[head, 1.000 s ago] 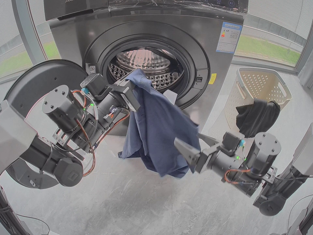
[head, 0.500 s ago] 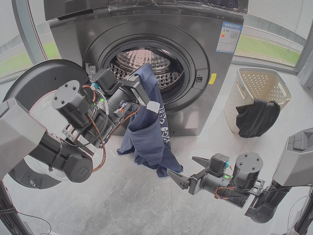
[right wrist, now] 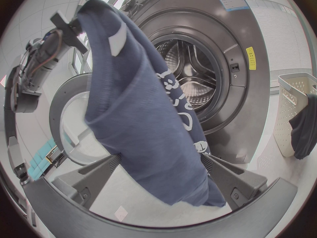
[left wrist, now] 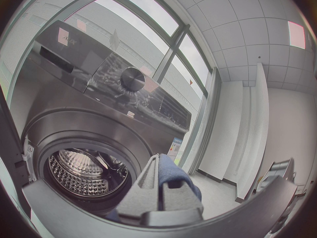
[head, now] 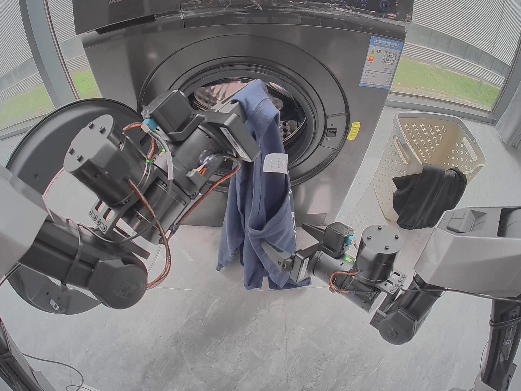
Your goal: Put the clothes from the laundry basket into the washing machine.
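Left pincer (head: 248, 123) was clamped on the blue shirt (head: 260, 207), hanging mid-frame in front of the washing machine (head: 336, 66) opening, not inside yet; right pincer (head: 285, 237) sat wide around its hem; 1 black garment (head: 429, 194) hung on the laundry basket (head: 439, 142), right side.

**Left arm** (head: 103, 169): the joint housings were dark grey cylinders with flat end caps ringed by small screws, and the upper link was pale grey and angular. Orange-brown and black cables (head: 157, 229) looped along the outside, beside a teal connector (head: 145, 123) and a green indicator light.

**Left gripper** (head: 245, 109): the body was black and blocky and bore a white printed label.

**Right arm** (head: 380, 256): it had the same dark cylinders, an orange cable loop and a pale grey link.

**Right gripper** (head: 287, 240): the fingers were grey wedges with textured inner pads (right wrist: 114, 162).
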